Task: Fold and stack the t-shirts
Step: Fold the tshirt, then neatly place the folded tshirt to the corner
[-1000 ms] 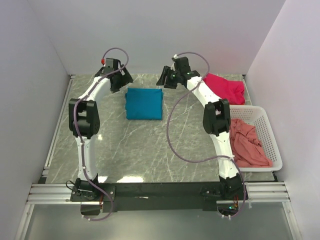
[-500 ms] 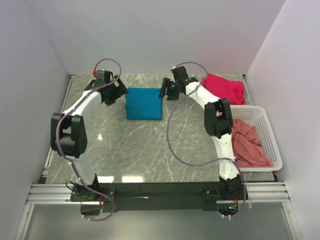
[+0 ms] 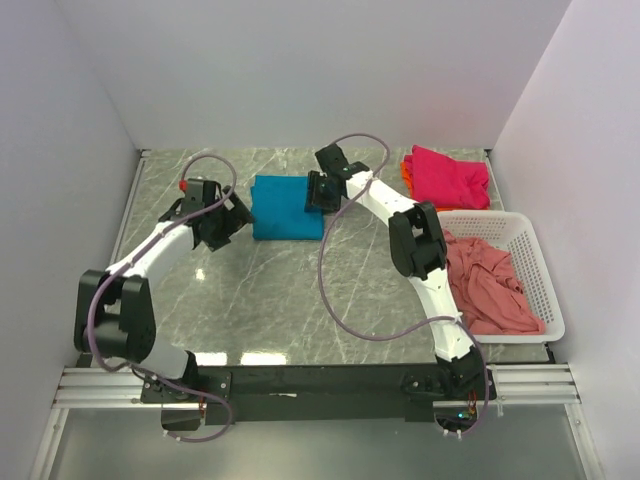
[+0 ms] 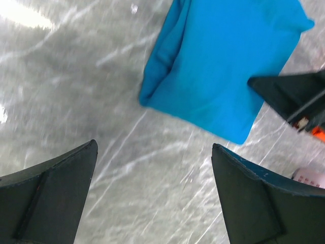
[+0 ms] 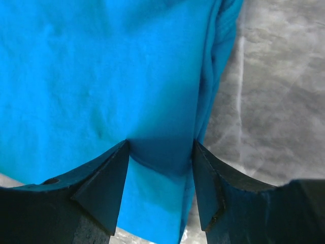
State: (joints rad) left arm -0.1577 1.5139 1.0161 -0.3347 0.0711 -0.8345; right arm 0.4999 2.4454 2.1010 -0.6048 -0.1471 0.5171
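A teal-blue t-shirt [image 3: 287,207] lies folded in a rectangle at the back middle of the table. My left gripper [image 3: 228,218] is open and empty just left of it, over bare table; in the left wrist view [image 4: 152,188] the shirt [image 4: 223,66] lies ahead of the fingertips. My right gripper [image 3: 318,192] is open at the shirt's right edge; in the right wrist view [image 5: 160,152] its fingers [image 5: 101,188] straddle a strip of teal-blue cloth [image 5: 101,76] beside the folded edge. A magenta-pink t-shirt [image 3: 448,175] lies on an orange one [image 3: 408,167] at the back right. A salmon-pink t-shirt [image 3: 485,285] lies crumpled in the basket.
The white lattice basket [image 3: 540,280] stands at the right edge of the table. White walls close in the back and both sides. The right gripper's black body [image 4: 294,96] shows at the right of the left wrist view.
Both arms have come forward, and the right one down. My left gripper moved from the shirt's back left corner to its left side. My right gripper moved from behind the shirt onto its right edge.
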